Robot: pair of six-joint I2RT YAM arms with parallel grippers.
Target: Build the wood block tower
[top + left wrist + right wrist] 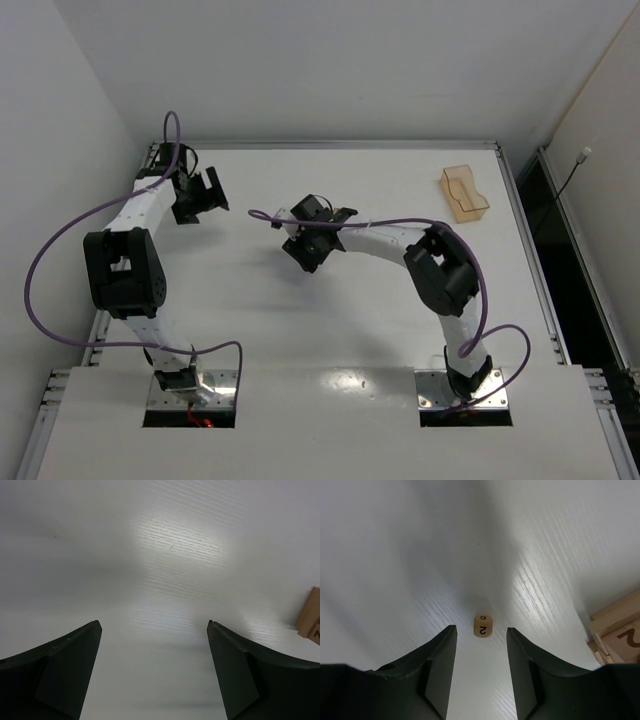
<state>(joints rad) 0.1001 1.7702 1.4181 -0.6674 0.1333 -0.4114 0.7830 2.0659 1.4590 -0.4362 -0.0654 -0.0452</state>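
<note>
white table point(380, 330) boxed by pale walls point(300, 60), glare patches on its surface.

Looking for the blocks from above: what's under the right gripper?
Its wrist view shows a numbered die on the table just ahead of the open right gripper, and stacked blocks at the right edge. From above, the gripper covers both.

The left arm point(125, 265) is reaching forward; the right arm point(440, 275) is bent in toward the table's middle. The left gripper point(154, 625) is presenting fingers point(70, 670) wide apart; the right gripper point(481, 629), moderately apart.
</note>
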